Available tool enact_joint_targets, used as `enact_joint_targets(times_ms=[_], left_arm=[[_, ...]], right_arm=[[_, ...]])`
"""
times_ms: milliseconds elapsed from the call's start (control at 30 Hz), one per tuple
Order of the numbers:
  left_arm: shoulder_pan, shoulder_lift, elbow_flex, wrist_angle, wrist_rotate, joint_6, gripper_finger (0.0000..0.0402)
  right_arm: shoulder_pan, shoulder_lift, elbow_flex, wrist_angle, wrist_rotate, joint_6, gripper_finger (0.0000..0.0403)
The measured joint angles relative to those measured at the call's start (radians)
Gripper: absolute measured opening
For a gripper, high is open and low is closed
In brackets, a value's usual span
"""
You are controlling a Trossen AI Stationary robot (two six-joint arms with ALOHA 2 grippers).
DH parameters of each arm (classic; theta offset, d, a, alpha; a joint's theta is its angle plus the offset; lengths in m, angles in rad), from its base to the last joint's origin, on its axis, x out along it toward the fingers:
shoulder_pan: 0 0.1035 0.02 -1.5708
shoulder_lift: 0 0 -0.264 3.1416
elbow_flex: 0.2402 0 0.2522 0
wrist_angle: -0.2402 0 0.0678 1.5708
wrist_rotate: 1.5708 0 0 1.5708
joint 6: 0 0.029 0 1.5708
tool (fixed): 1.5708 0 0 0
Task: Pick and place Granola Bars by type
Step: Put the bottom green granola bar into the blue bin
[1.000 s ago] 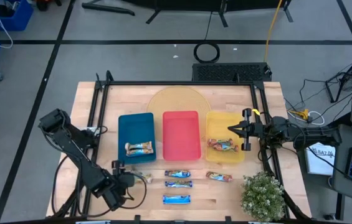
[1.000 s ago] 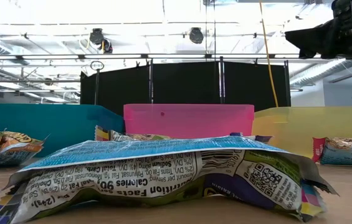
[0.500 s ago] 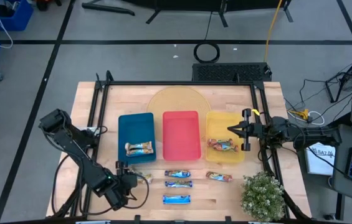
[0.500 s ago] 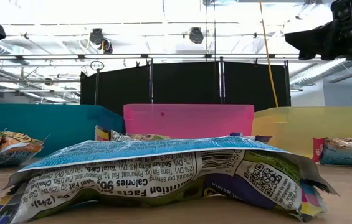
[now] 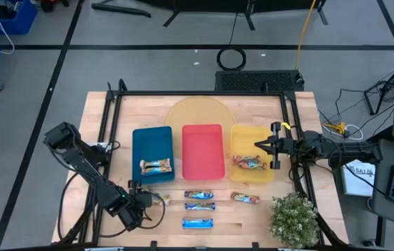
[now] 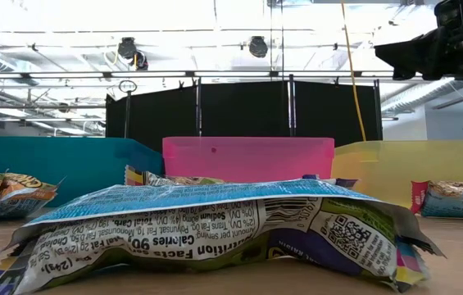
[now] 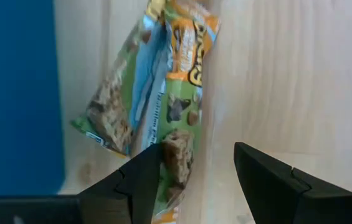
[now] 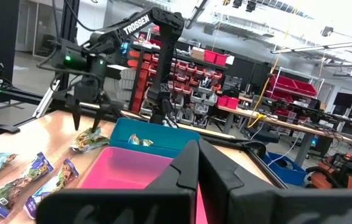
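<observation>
A granola bar in a green, orange and tan wrapper (image 7: pixel 157 93) lies flat on the wood by the blue tray's near left corner (image 5: pixel 158 199). My left gripper (image 7: pixel 197 171) hangs open above the bar's end, fingers pointing down and clear of it; the right wrist view shows the gap between the gripper (image 8: pixel 90 118) and the bar (image 8: pixel 90 139). Two bars lie in the blue tray (image 5: pixel 141 139) and two more in the yellow tray (image 5: pixel 263 136). Several more bars (image 5: pixel 199 206) lie on the table near the front. My right gripper (image 5: pixel 259 145) waits shut at the yellow tray's right edge.
The red tray (image 5: pixel 203 132) stands between the blue and yellow ones. A potted plant (image 5: pixel 294 219) sits at the near right corner. A black frame (image 5: pixel 113 139) runs round the table. In the low view a blue-white bar (image 6: pixel 215 221) lies close to the camera.
My left gripper has come down toward the green-orange bar, staying open. The bars and the right arm have kept still.
</observation>
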Motion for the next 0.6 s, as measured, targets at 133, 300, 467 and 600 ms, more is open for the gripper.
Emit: enact_joint_targets(times_ms=[133, 300, 467, 600], left_arm=[[0.0, -0.003, -0.048, 0.081, 0.002, -0.007, 0.0212], [0.0, -0.004, -0.071, 0.122, -0.001, 0.001, 0.0211], [-0.004, -0.002, -0.068, 0.193, 0.057, 0.017, 0.0211], [-0.016, 0.001, -0.043, 0.217, 0.092, 0.023, 0.0211]], right_arm=[[0.0, 0.0, 0.0, -0.015, 0.0, 0.023, 0.0], [0.0, 0.0, 0.0, -0.025, 0.0, 0.037, 0.0], [0.0, 0.0, 0.0, -0.05, 0.0, 0.051, 0.0], [0.001, 0.0, 0.0, -0.06, 0.0, 0.067, 0.0]])
